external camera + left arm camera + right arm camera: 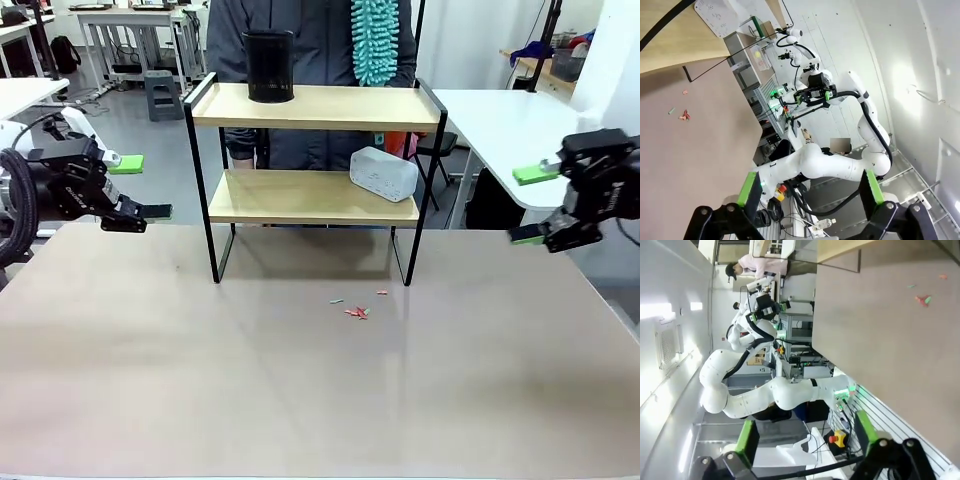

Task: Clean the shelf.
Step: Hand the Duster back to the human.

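Observation:
The shelf stands at the far middle of the table, two wooden boards in a black frame. A black mesh cup sits on its top board and a white box on the lower one. Behind it a person holds a teal duster above the top board. Small red and green scraps lie on the table in front of the shelf. My left gripper hovers open at the table's left edge, my right gripper open at the right edge. Both are empty and away from the shelf.
The brown tabletop lies wide in front of the shelf. White desks stand at the far right and the far left. In the left wrist view the scraps lie on the table, and my own open gripper points past its edge.

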`<state>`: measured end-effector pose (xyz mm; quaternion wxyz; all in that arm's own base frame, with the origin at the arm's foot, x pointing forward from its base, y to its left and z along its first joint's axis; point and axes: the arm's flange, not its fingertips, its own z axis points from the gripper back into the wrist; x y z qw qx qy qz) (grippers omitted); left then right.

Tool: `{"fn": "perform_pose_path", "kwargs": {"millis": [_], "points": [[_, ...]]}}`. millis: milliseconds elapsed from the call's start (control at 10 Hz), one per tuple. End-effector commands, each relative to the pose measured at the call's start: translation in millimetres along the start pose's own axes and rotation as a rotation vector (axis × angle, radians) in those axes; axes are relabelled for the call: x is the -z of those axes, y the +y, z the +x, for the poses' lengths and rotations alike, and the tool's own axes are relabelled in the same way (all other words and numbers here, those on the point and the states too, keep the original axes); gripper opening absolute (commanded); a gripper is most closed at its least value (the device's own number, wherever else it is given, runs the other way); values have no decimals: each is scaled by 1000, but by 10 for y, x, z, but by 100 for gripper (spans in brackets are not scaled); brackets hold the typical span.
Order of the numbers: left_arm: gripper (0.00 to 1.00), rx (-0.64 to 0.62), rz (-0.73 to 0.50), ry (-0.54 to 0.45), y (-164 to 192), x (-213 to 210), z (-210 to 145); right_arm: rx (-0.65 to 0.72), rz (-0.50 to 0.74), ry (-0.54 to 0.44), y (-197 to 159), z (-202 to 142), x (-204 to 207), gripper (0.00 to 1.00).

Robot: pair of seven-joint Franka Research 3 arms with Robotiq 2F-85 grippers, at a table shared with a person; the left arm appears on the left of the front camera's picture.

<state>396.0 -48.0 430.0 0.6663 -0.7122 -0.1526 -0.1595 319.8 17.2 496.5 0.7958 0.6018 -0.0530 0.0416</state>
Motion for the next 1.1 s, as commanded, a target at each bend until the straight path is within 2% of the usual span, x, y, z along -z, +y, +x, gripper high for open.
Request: {"fn": "perform_pose_path", "kwargs": {"millis": [0, 1000], "points": [[100, 5, -17, 1, -26, -17, 16, 1, -2, 5, 26, -36, -15, 100], [100, 5, -17, 1, -26, -17, 16, 1, -2, 5, 26, -36, -15, 100]]}}
